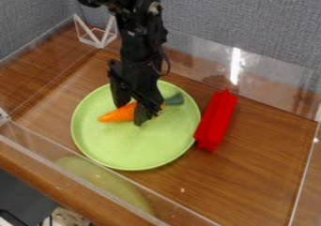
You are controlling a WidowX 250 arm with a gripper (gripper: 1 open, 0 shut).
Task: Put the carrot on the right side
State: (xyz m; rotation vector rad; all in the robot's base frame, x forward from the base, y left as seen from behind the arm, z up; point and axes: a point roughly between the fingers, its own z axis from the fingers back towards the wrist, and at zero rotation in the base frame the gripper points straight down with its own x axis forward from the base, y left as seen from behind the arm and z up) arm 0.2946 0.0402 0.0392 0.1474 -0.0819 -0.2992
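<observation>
The carrot (116, 115) lies on its side on a light green plate (126, 147), orange tip to the left and green stem (177, 98) to the right. My black gripper (141, 111) comes straight down onto the carrot's middle, and its fingers press against the carrot's sides. The carrot rests on the plate, just behind the plate's centre. Its middle is hidden behind the fingers.
A red rectangular block (217, 120) lies on the wooden table just right of the plate. Clear plastic walls (251, 66) ring the work area. A white wire stand (90, 29) sits at the back left.
</observation>
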